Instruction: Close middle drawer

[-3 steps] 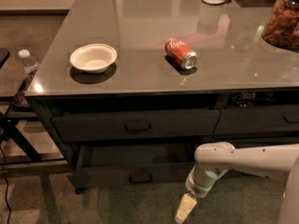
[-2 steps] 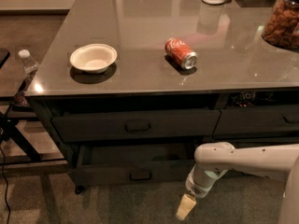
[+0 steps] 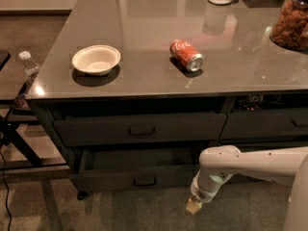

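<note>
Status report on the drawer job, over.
Pincer low, by right end of middle drawer front. Drawer pulled out, tray showing. Nothing seen blocking it.

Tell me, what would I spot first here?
Probably the red soda can lying on its side on the shiny tabletop, with a white bowl to its left. Below, the middle drawer stands pulled open, and the robot's gripper hangs low by its right end.

gripper (image 3: 195,205) near floor | middle drawer (image 3: 110,181) just left | Coke can (image 3: 186,55) on table (image 3: 144,13) above, behind | bowl (image 3: 96,59) farther left
</note>
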`<state>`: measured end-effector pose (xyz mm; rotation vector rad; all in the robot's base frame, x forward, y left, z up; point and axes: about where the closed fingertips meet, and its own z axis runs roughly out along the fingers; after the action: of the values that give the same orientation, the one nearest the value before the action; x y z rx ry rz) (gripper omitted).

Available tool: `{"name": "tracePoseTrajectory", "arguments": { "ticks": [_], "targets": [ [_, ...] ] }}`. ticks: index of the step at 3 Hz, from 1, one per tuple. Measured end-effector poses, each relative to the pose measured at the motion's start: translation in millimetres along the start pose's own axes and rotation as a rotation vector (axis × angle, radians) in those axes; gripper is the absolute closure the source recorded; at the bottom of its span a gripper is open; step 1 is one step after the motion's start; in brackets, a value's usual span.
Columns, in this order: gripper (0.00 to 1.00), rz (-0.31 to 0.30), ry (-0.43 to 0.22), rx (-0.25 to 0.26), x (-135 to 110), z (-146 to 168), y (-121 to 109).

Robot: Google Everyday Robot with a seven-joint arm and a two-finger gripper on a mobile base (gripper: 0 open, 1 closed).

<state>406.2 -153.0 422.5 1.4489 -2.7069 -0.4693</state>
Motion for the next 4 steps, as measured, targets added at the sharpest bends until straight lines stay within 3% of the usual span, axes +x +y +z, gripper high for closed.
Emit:
{"name": "tracePoseTrajectory", "arguments": {
  "ticks": [1,2,4],
  "targets": [
    [0.88,-0.014,-0.020,0.044,-17.2,-3.5,-18.2],
    [1.00,-0.039,-0.038,0.096,-38.0,-8.2,-36.7],
    [1.00,-0.079,-0.045,0.143,-71.9,-7.0,-60.4]
  ]
}}
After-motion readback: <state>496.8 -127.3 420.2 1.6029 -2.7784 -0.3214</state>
